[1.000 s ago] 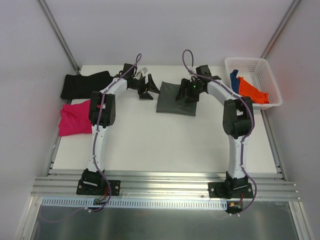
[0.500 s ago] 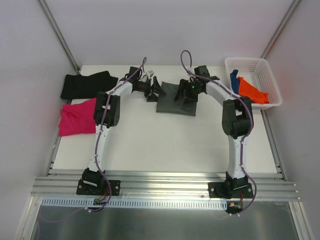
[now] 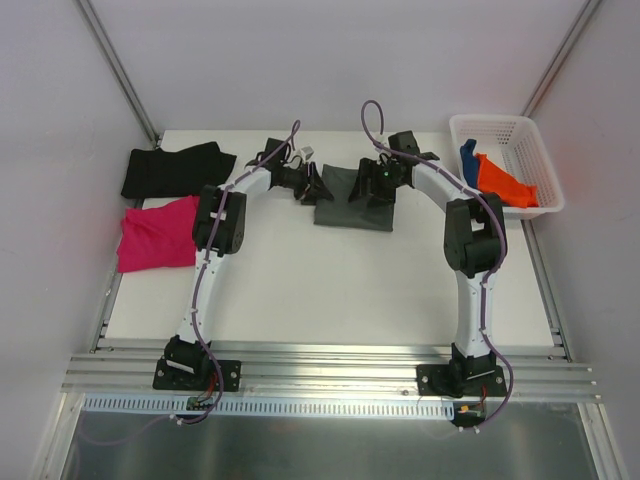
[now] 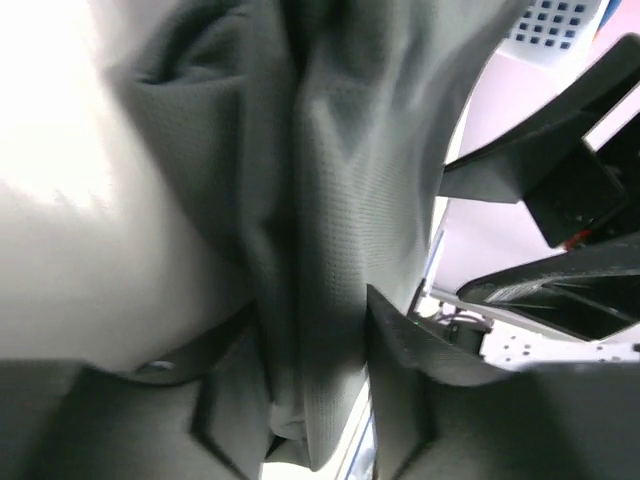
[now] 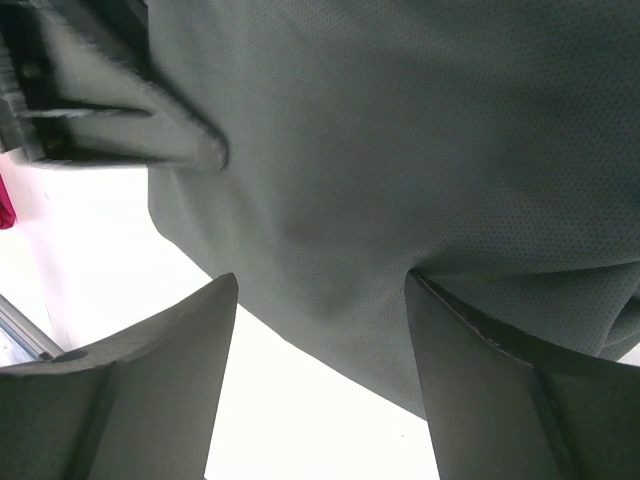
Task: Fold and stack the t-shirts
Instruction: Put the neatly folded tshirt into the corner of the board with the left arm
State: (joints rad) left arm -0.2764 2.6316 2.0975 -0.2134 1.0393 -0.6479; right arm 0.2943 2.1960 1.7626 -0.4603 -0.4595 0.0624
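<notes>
A folded dark grey t-shirt (image 3: 352, 206) lies at the middle back of the table. At its left edge my left gripper (image 3: 317, 187) has a bunched fold of the grey cloth (image 4: 330, 200) pinched between its fingers (image 4: 405, 350). The left gripper (image 4: 312, 335) is shut on that fold. My right gripper (image 3: 378, 186) stands open low over the shirt's right part, one fingertip (image 5: 450, 320) pressing the grey cloth (image 5: 400, 150), the other over the cloth too. A black t-shirt (image 3: 170, 168) and a magenta t-shirt (image 3: 157, 233) lie at the left.
A white lattice basket (image 3: 495, 121) at the back right holds a blue t-shirt (image 3: 468, 160) and an orange t-shirt (image 3: 505, 183). White walls and metal posts border the table. Both arms reach toward the back, their grippers close together over the grey shirt.
My left gripper has slid right to the grey shirt's left edge and closed on a fold of it. The right arm has not moved.
</notes>
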